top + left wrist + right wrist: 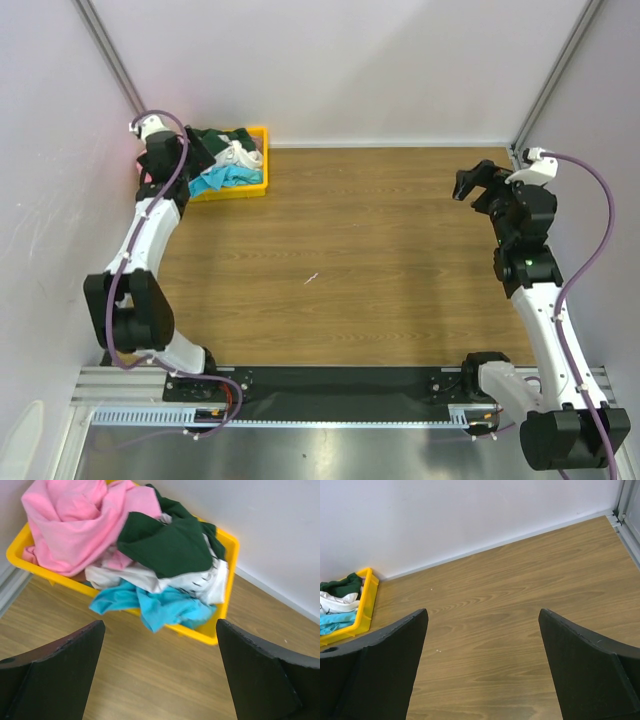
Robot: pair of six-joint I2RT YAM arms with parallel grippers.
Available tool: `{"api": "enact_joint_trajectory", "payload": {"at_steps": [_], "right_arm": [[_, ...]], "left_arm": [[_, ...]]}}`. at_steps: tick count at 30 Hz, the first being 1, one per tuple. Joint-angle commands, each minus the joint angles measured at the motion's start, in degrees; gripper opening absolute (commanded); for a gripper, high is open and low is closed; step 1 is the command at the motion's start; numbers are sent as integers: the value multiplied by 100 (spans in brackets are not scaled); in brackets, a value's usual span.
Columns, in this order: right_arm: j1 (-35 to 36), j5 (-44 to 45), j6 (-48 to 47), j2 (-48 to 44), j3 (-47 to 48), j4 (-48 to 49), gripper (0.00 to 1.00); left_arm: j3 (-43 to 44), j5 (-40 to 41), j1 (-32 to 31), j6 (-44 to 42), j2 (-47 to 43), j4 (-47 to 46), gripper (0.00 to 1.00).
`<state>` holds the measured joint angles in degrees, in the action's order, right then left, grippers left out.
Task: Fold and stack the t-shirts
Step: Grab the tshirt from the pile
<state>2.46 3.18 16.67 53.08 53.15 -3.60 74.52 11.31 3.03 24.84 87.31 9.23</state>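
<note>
Crumpled t-shirts fill a yellow tray (262, 150) (227, 545) (367, 602) in the table's far left corner. A pink shirt (75, 522) lies at the left of the heap. The white shirt with dark green sleeves (165, 542) (235, 155) (340, 592) is on top, and a turquoise one (160, 605) (215, 180) hangs over the tray's front rim. My left gripper (160, 625) (160, 160) hovers open just before the tray, nothing between its fingers (60, 670). My right gripper (482, 615) (475, 185) stands open above the far right of the table, holding nothing.
White walls close in the back and both sides, with metal posts (555, 70) in the far corners. A small white speck (311, 278) lies mid-table. The wooden tabletop (370, 250) stretches between tray and right arm.
</note>
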Motion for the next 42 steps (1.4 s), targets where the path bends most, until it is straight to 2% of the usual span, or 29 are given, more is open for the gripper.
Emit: {"api": "enact_joint_trajectory", "payload": {"at_steps": [1,7,18,22,24,29,30,31,33,34,35,36,37,42], "right_arm": [[26,69,21,71,-32,113,100],[35,227,153,255,-50,166,100],[35,473,205,273,-23,87,100],[44,595,232,212,-32,17,100],[44,631,267,203,-50,17,100],[53,666,293,255,3,-9,100],[53,684,276,273,20,-36,100],[44,710,258,264,55,-45,100],[62,745,232,247,91,-124,100],[53,763,232,255,99,-133,100],[62,772,223,247,100,-159,100],[62,789,223,255,108,-168,100],[62,798,214,247,108,-159,100],[62,824,197,352,170,-229,100]], "left_arm": [[230,-269,294,100,364,-738,100],[326,-560,374,30,1076,-1511,100],[598,-560,383,126,1991,-2531,100],[800,-647,400,117,2246,-2681,96],[888,-718,400,179,2387,-2743,89],[1011,-797,409,284,2616,-2848,84],[1099,-832,418,311,2642,-2822,80],[1126,-876,444,328,2668,-2796,70],[1135,-937,488,372,2643,-2839,61],[1143,-946,497,381,2625,-2857,48],[1152,-955,506,346,2599,-2892,39],[1213,-973,523,311,2598,-2884,13],[1257,-999,523,267,2581,-2866,0],[1591,-1491,567,-417,2249,-2761,0]]}}
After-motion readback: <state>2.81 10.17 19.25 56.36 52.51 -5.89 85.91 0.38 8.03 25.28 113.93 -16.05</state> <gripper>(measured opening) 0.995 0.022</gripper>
